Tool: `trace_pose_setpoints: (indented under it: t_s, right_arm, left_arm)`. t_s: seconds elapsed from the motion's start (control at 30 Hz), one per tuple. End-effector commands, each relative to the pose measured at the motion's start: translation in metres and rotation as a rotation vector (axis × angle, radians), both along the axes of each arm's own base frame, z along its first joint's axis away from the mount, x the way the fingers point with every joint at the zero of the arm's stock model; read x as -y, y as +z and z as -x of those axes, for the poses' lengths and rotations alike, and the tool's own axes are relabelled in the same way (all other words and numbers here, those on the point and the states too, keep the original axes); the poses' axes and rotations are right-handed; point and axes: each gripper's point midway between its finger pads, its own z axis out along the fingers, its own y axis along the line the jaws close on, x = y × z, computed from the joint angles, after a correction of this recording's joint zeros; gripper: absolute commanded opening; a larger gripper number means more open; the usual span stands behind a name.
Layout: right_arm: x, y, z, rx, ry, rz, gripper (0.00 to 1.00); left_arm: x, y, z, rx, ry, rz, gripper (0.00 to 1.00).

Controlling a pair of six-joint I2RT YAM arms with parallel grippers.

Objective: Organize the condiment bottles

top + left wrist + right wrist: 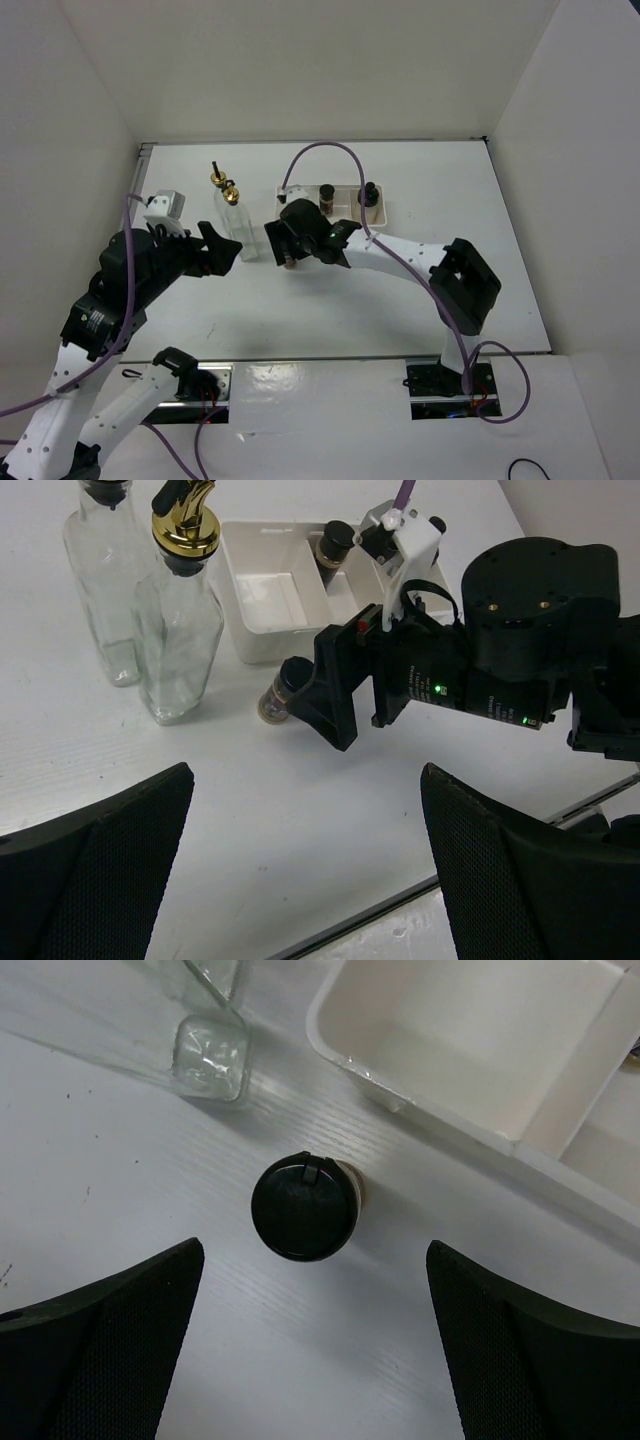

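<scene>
1. Top external view. The left gripper (222,248) hovers at centre left, its fingers spread and grasping nothing. Just beside its tip stands a tall clear square glass bottle with a gold pourer top (238,226). A second, matching glass bottle (219,186) stands just behind that one. The right gripper (288,245) hangs at the centre, above a small black-capped jar (290,262) on the white table (420,180). A white three-compartment rectangular tray (345,210) lies at upper centre and holds two dark black-capped jars (327,195) (369,193).

2. Left wrist view. The left fingers (100,870) stand wide apart over bare table. The two glass bottles occupy the upper left, and the tray (240,600) sits to their right. The small jar (276,694) stands in front of the tray, partly hidden by the right gripper (340,695).

3. Right wrist view. The right fingers (100,1345) are released and spread at the lower corners. The small jar's black cap (303,1207) shows at the centre, on the table, clear of both fingers. One bottle base (210,1055) lies at upper left, and the tray (420,1110) at upper right.
</scene>
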Motion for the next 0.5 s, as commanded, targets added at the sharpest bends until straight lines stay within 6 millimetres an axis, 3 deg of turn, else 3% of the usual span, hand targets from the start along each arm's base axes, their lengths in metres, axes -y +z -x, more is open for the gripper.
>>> trace_pose_setpoints:
  t_s: [0.0, 0.17, 0.3, 0.33, 0.47]
  right_arm:
    - [-0.016, 0.021, -0.008, 0.051, 0.003, -0.063, 0.95]
    - [-0.023, 0.009, -0.018, 0.055, -0.003, -0.033, 0.94]
    - [-0.027, 0.001, -0.021, 0.051, 0.003, -0.016, 0.86]
    - [-0.029, 0.006, -0.023, 0.059, 0.003, -0.027, 0.86]
    - [-0.026, -0.010, -0.028, 0.052, -0.021, 0.018, 0.78]
  left_arm:
    - [-0.002, 0.017, 0.001, 0.055, 0.004, 0.010, 1.00]
    - [0.000, 0.019, 0.001, 0.052, -0.007, 0.013, 1.00]
    - [0.000, 0.019, 0.001, 0.052, -0.007, 0.013, 1.00]
    - [0.000, 0.019, 0.001, 0.052, -0.007, 0.013, 1.00]
    - [-0.002, 0.016, 0.000, 0.045, 0.004, 0.006, 1.00]
